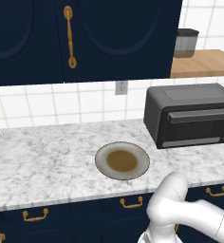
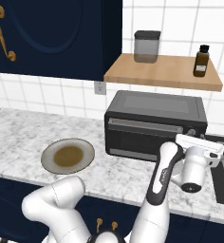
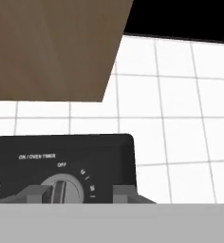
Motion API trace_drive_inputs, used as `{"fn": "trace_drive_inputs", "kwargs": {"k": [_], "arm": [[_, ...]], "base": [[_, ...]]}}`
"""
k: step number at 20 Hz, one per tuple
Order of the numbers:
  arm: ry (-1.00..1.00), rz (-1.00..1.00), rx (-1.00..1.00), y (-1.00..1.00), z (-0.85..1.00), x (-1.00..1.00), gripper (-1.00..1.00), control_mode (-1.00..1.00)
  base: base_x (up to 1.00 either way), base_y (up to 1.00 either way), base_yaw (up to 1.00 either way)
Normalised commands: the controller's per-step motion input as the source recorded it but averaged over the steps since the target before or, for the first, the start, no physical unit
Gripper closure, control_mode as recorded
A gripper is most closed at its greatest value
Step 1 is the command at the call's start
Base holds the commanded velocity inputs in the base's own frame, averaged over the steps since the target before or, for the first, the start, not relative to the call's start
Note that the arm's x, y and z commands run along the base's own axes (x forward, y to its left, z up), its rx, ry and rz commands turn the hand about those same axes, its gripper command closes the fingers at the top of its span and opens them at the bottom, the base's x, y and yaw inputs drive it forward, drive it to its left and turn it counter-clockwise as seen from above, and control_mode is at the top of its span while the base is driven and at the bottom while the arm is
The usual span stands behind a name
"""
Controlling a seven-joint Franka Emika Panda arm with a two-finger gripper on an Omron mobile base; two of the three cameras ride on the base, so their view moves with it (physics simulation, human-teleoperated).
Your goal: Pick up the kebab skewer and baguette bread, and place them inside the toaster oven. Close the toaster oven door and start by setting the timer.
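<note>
Gripper (image 3: 79,194) poised at the small round grey timer knob (image 3: 61,189) on the front of the boxy dark grey-black toaster oven (image 2: 154,126).

Seen from the hand, its two dark fingertips (image 3: 38,193) stand spread to either side of the knob, one left and one right of it; whether they press on it I cannot tell. The knob sits under the label "ON / OVEN TIMER", beside the "OFF" mark. The toaster oven stands on the white marbled counter (image 1: 42,156) against the tiled wall, its wide dark glass door (image 1: 194,127) shut, grey bar handle (image 2: 142,124) along the top edge. To its left lies a round grey plate with a brown centre (image 1: 122,160), well apart. A wooden shelf (image 2: 163,71) above carries a grey canister (image 2: 146,46) and a brown bottle (image 2: 201,60).
</note>
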Motion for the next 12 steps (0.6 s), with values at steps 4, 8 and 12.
{"fn": "trace_drive_inputs", "kwargs": {"k": [4,8,12], "arm": [[-0.05,-0.16,-0.22,0.21,-0.06,0.14,1.00,-1.00],[0.00,-0.16,-0.22,0.26,-0.09,0.24,1.00,-1.00],[0.00,-0.15,-0.20,0.26,-0.10,0.25,1.00,-1.00]], "base": [[0.00,0.00,0.00],[0.00,0.00,0.00],[0.00,0.00,0.00]]}}
